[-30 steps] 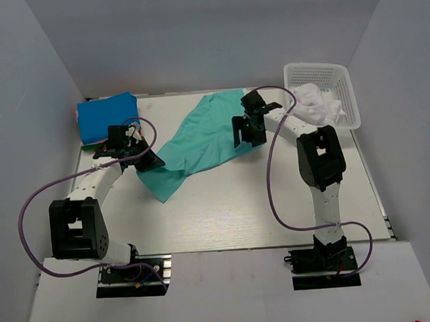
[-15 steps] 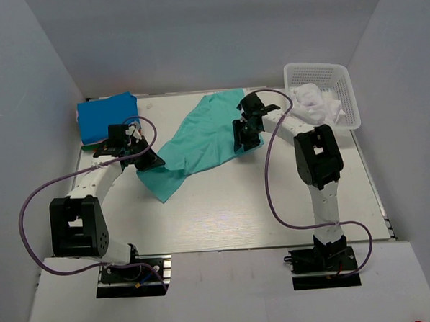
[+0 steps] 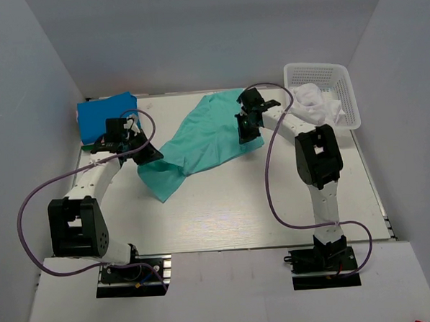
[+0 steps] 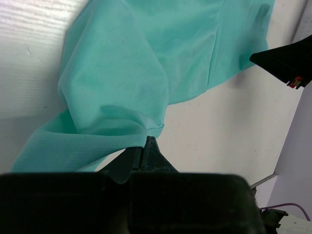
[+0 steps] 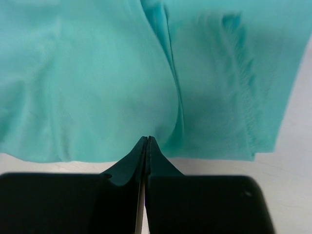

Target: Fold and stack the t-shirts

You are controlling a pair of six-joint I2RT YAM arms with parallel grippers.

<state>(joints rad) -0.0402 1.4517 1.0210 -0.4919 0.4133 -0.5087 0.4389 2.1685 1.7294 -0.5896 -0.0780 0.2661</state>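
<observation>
left gripper (image 4: 147,145): pinched shut on a fold of the teal t-shirt (image 3: 203,136)
right gripper (image 5: 147,142): shut, empty, just over its right hem
teal t-shirt: rumpled mid-table; looks light, limp, best taken at hems or corners
blue t-shirt (image 3: 108,116): folded, far left

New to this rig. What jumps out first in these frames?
A teal-green cloth t-shirt sprawls diagonally across the white table, the left hand pinching its near-left part and the right hand empty over its right edge. A folded bright blue cloth shirt sits at the far left corner; a white plastic lattice basket holding white cloth at the far right.
</observation>
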